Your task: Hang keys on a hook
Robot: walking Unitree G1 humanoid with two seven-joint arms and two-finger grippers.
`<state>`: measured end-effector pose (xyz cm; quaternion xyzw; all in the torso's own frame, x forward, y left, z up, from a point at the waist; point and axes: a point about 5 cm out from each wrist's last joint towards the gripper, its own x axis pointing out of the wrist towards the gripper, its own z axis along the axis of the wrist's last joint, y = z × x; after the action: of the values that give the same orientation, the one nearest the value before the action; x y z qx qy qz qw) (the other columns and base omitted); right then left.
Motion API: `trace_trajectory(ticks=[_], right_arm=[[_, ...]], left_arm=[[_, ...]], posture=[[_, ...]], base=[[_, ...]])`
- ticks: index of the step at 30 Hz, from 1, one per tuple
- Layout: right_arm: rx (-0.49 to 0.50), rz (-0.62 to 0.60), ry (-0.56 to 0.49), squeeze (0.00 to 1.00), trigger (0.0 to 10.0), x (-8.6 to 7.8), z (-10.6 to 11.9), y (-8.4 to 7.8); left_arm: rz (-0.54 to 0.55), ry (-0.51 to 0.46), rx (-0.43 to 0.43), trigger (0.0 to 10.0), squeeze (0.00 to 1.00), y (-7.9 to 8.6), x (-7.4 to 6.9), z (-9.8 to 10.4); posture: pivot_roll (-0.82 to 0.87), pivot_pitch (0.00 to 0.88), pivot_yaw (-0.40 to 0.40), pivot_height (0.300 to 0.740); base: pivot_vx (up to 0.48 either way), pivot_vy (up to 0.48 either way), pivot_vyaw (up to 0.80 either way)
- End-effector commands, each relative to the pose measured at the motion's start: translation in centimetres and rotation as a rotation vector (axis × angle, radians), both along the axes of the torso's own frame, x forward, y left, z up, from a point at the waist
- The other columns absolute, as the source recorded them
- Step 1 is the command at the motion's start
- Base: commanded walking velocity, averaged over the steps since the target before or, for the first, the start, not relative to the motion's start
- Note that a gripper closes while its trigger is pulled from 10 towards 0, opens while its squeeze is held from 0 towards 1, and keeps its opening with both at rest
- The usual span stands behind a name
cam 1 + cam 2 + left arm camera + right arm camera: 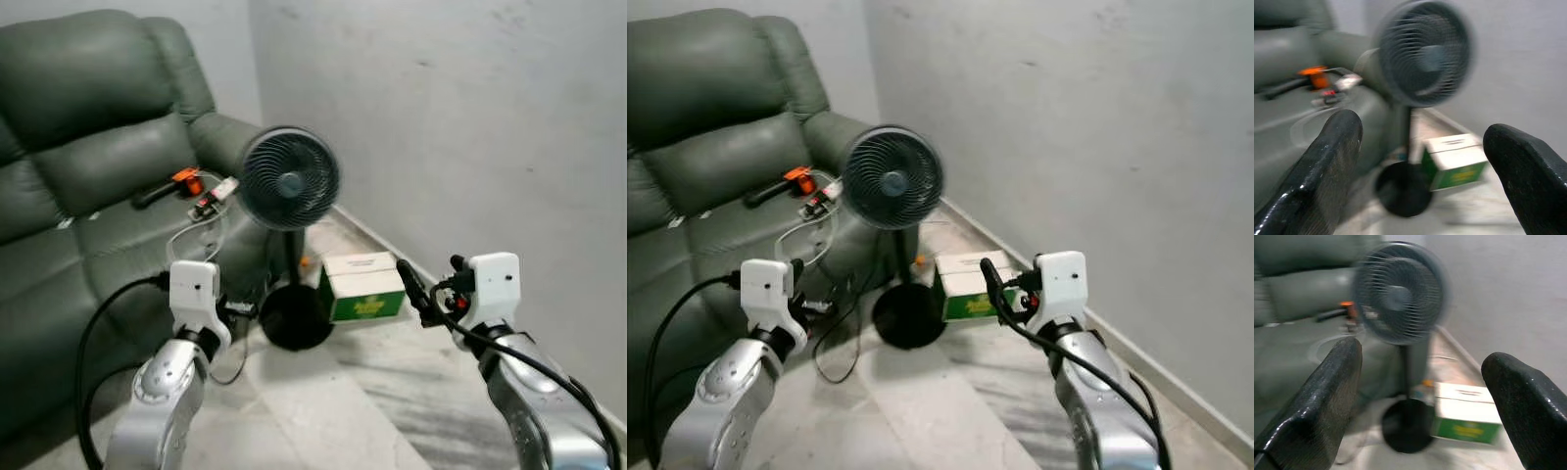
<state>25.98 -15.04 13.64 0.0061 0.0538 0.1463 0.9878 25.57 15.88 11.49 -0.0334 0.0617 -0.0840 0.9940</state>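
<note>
Grey plaster walls (470, 117) meet in a corner where a dark green leather sofa (88, 147), a black round pedestal fan (289, 181) and a green-and-white cardboard box (362, 287) stand on the marble floor (323, 401). Both the left gripper (1420, 147) and the right gripper (1420, 382) are raised toward the fan with fingers spread wide and nothing between them. I cannot tell where the keys or the hook are.

Closest thing to keys is a little bundle (214, 198) lying flat on the sofa seat (108, 230), just left of the fan (289, 178). It's a white-and-red piece, with an orange bit (186, 180) close beside it and a thin pale loop (193, 235) nearby. Too small to tell if they're really keys.
</note>
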Motion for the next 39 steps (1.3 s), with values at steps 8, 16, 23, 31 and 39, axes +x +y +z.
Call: trace_trajectory(ticks=[8,16,23,31,39], right_arm=[[-0.022,-0.017,-0.027,0.00,10.0,0.12,0.54,-0.75],[-0.021,-0.015,-0.027,0.00,10.0,0.17,0.49,-0.64],[-0.020,-0.022,-0.024,0.00,10.0,0.32,0.36,-0.74],[-0.019,-0.031,-0.028,0.00,10.0,0.43,0.44,-0.85],[-0.016,-0.043,-0.034,0.00,10.0,0.41,0.51,-0.93]], left_arm=[[-0.020,-0.053,0.018,10.0,0.00,-0.68,0.40,0.52],[-0.021,-0.042,0.018,10.0,0.00,-0.25,0.28,0.27],[-0.016,-0.023,0.017,10.0,0.00,0.15,0.20,-0.29],[-0.039,-0.039,0.007,10.0,0.00,-0.17,0.26,0.11],[-0.043,-0.035,0.005,10.0,0.00,-0.15,0.29,-0.06]], posture=[[-0.01,0.034,0.027,0.740],[-0.01,0.033,0.026,0.740],[-0.01,0.033,0.026,0.740],[-0.01,0.029,0.025,0.740],[-0.01,0.029,0.028,0.740]], base=[[0.000,0.000,0.00],[0.000,0.000,0.45],[0.000,0.000,0.00],[0.206,0.000,0.00],[0.352,0.000,0.00]])
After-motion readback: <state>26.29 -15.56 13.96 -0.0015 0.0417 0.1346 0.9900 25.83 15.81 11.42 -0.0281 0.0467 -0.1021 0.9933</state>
